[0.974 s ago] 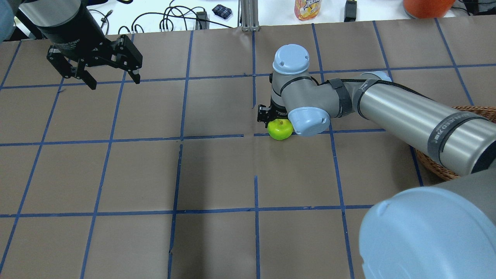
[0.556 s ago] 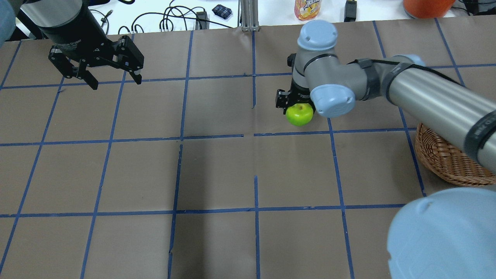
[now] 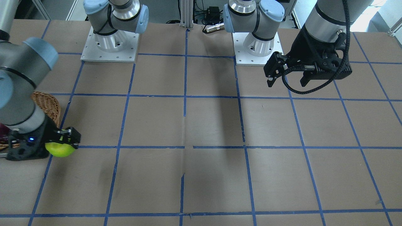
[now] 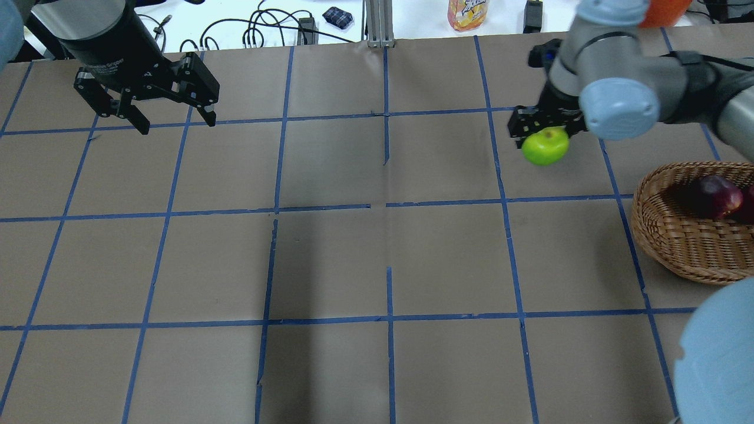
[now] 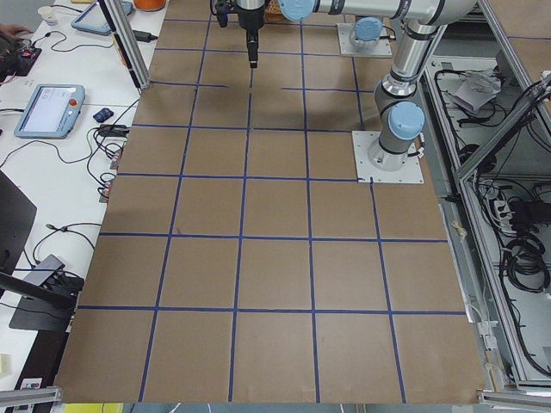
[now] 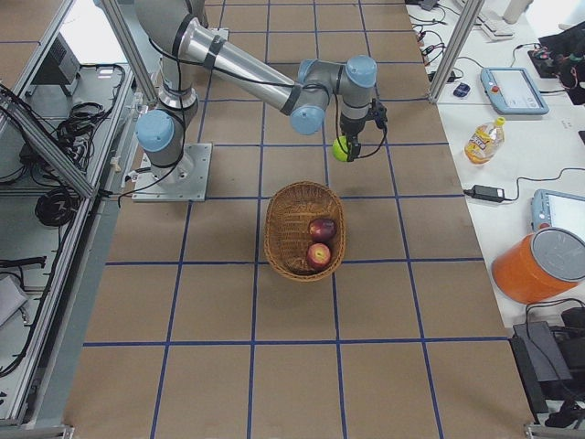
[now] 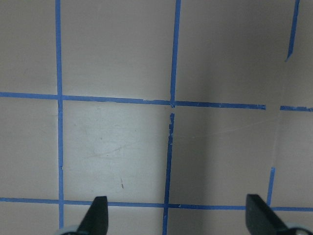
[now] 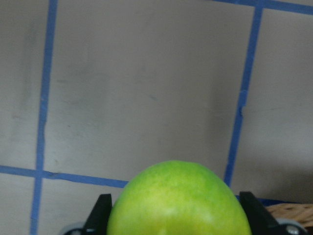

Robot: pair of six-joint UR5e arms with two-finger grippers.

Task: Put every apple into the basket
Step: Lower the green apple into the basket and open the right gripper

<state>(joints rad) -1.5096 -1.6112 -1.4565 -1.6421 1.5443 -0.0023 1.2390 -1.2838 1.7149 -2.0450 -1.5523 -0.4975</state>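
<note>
One yellow-green apple, round and glossy, hangs above the table, pinched between the jaws of the right gripper. The oval wicker basket lies near it, further to the robot's right, and holds two dark red apples. The left gripper, jaws spread and empty, is well apart.

The table was covered end to end in brown paper, marked off into large squares by blue tape. The paper showed short seams and small tears near the centre (none lifted clear of the surface). Two square metal mounting plates, one for the right arm and one for the left, were fixed flat along the robot's edge. A woven wicker basket sat directly on the paper toward the robot's right end, filling most of one square and overlapping the tape lines around it.
</note>
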